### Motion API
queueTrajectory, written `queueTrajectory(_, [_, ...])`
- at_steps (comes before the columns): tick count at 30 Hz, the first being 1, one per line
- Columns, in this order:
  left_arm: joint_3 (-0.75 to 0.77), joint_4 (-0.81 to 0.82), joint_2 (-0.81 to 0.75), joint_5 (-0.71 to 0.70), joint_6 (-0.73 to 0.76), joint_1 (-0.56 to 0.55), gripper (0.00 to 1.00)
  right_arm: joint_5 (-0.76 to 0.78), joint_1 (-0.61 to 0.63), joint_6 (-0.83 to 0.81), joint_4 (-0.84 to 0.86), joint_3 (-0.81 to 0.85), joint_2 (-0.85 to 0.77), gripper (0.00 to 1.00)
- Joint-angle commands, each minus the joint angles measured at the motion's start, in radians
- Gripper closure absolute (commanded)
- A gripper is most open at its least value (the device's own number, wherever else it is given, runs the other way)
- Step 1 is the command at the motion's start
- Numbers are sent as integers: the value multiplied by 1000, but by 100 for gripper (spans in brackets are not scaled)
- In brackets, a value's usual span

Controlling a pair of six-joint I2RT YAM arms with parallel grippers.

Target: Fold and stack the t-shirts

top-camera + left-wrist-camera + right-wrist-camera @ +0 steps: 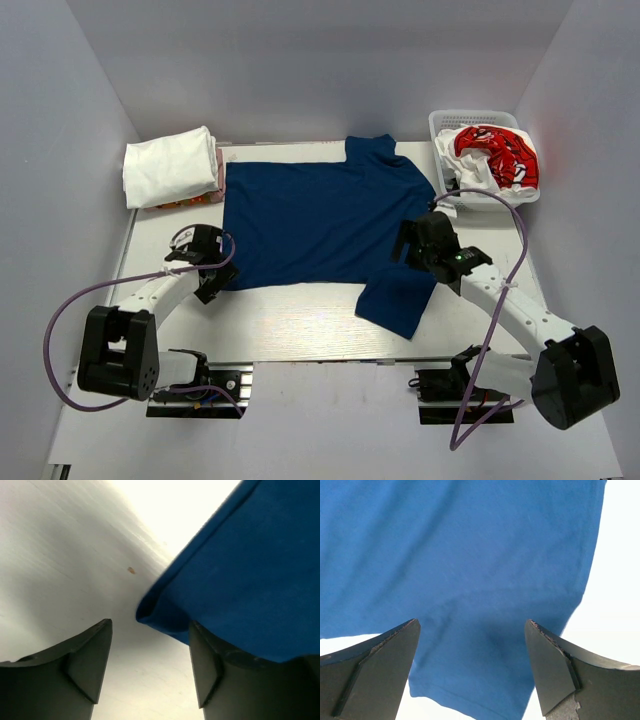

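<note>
Hem corner (150, 612) of navy t-shirt (315, 220) on worktop (60, 555), between spread jaws of left pincer (150, 624). Right pincer (471, 622) spread, sleeve beneath. Good practice: seat cloth deep before pinching; lift both sides evenly.

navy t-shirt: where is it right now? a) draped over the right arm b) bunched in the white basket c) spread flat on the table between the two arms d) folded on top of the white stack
c: the navy t-shirt lies spread flat on the table, neither in the basket nor on the folded white stack.
</note>
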Motion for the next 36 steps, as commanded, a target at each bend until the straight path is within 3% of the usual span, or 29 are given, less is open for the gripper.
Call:
queueTrajectory(1, [-12, 43, 3, -7, -18, 11, 30, 39, 12, 38, -68, -22, -42, 10])
queueTrajectory(3, [-23, 54, 3, 18, -18, 11, 38, 68, 16, 56, -111, -28, -46, 10])
queueTrajectory(7, [-42, 54, 3, 18, -18, 11, 66, 85, 27, 79, -165, -37, -39, 10])
queueTrajectory(8, [-54, 68, 3, 18, -9, 11, 78, 88, 39, 88, -175, -39, -36, 10])
queueTrajectory(12, [-54, 77, 24, 18, -9, 11, 100, 64, 82, 65, -198, -45, -39, 10])
queueTrajectory(21, [-34, 68, -5, -14, 11, 11, 100, -13, 200, 140, -312, -83, 18, 10])
queueTrajectory(27, [-34, 48, -63, -34, 32, 11, 100, -125, 263, 159, -269, -149, 84, 10])
queueTrajectory(32, [-16, 39, -63, -22, 32, 11, 100, -102, 300, 186, -258, -142, 170, 10])
queueTrajectory(33, [-16, 39, -63, -13, 32, 11, 100, -93, 304, 193, -263, -140, 170, 12])
queueTrajectory(36, [-25, 48, -63, -13, 32, 11, 100, -68, 312, 228, -293, -142, 173, 43])
